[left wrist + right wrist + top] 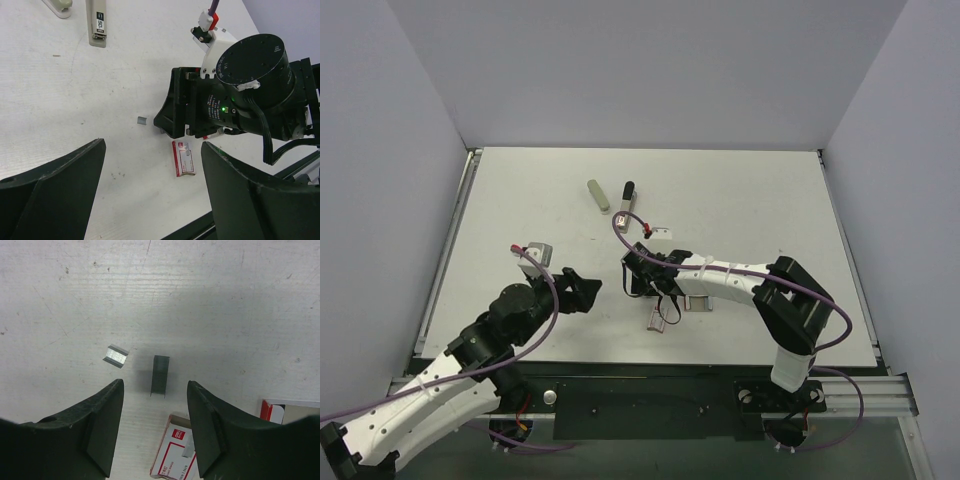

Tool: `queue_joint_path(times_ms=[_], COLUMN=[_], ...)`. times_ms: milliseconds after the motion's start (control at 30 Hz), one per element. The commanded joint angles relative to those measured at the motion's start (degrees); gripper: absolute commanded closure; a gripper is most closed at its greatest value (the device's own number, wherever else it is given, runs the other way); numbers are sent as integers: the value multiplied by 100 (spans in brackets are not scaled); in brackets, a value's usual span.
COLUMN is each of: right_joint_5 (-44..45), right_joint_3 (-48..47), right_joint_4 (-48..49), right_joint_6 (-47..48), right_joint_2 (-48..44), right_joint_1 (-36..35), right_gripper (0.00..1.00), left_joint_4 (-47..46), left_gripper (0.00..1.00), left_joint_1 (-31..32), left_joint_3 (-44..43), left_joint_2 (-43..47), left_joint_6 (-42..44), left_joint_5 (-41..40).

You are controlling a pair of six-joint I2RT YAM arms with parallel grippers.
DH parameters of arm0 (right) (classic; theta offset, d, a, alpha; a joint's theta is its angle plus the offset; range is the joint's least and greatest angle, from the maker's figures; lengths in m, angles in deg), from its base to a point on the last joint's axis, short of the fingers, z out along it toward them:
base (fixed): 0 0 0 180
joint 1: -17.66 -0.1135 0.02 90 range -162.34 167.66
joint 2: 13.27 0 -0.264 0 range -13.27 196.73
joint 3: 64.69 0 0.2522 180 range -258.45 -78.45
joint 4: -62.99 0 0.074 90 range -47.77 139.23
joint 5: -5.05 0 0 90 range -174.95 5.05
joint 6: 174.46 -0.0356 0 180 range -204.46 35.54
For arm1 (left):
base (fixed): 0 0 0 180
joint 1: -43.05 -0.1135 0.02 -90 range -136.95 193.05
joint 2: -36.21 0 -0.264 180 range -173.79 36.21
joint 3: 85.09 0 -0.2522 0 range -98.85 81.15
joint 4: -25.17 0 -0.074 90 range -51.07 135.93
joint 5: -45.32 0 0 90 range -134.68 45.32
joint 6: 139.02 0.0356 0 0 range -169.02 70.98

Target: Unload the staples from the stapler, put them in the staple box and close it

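Observation:
The stapler (628, 205), silver-grey with a black end, lies at the back middle of the table; it also shows at the top of the left wrist view (96, 22). Neither gripper touches it. My right gripper (155, 405) hangs open over the table well in front of it, with nothing between its fingers. Two short strips of staples lie just ahead of its fingertips, one shiny (116, 356) and one dark (160, 375). My left gripper (153, 150) stands wide open and empty to the left, facing the right gripper (638, 275).
An olive-grey rounded bar (598, 195) lies left of the stapler. A red-and-white staple box (175, 455) sits under the right gripper, and a second box (698, 303) lies beside it.

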Motion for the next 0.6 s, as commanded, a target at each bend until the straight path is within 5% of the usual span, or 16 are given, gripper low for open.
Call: queue_joint_path(times_ms=[0, 567], right_joint_5=[291, 282], right_joint_3=[-175, -272], right_joint_4=[-194, -291], right_joint_6=[-170, -310], right_joint_2=[121, 534], right_joint_1=[-19, 25], right_gripper=[52, 57], left_joint_4=[4, 408], left_gripper=[12, 12], left_joint_1=[20, 20], left_joint_3=[58, 85], left_joint_2=[286, 778], left_joint_6=[-91, -39], left_joint_5=[-210, -430])
